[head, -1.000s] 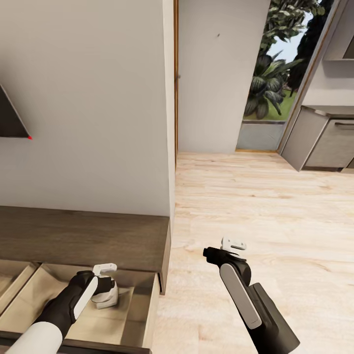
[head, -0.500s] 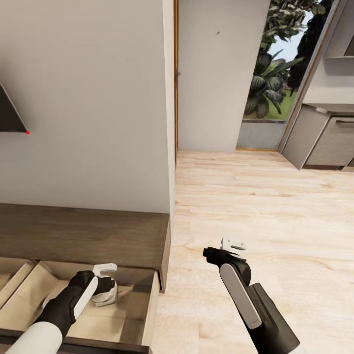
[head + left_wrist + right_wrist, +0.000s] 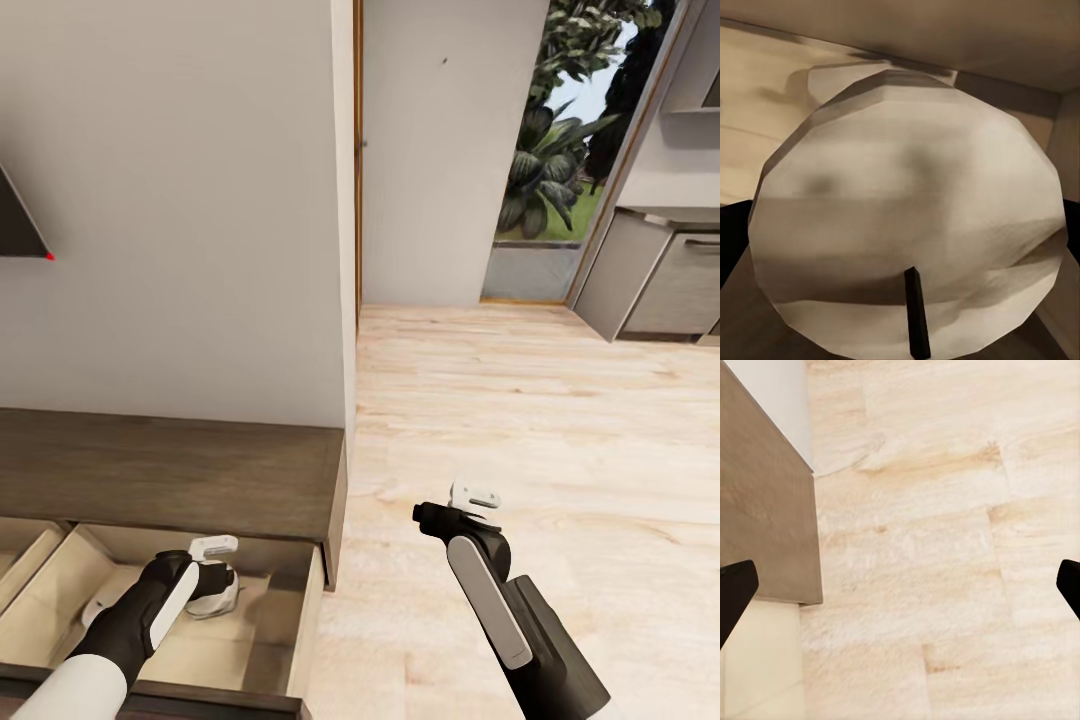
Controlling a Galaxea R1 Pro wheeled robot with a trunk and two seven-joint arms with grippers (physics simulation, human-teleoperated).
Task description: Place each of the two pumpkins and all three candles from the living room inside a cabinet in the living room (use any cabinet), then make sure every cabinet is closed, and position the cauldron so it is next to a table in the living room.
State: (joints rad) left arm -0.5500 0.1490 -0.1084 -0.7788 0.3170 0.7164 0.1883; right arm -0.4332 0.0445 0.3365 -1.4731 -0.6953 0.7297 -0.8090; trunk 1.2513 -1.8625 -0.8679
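The dark-brown cabinet (image 3: 170,470) stands against the wall at lower left, with two pull-out fronts open and their pale beige insides (image 3: 255,640) showing. My left gripper (image 3: 215,575) is down inside the right-hand drawer, shut on a grey-beige candle (image 3: 216,599). Up close, the candle (image 3: 907,217) shows its dark wick (image 3: 916,311) between my dark fingertips (image 3: 731,240). Another pale candle (image 3: 832,75) lies behind it, near the drawer's back wall. My right gripper (image 3: 478,507) hovers open over the wooden floor, to the right of the cabinet's end, holding nothing.
A white wall (image 3: 170,200) rises behind the cabinet, with a dark screen corner (image 3: 15,225) at far left. Light wooden floor (image 3: 520,400) runs right toward a glazed garden doorway (image 3: 545,150) and grey kitchen units (image 3: 660,285). The cabinet's end corner (image 3: 765,510) lies close to my right gripper.
The whole head picture has slid upward a little, so the camera moved and more of the open drawers shows. Both grippers keep their places, the left still shut on the candle.
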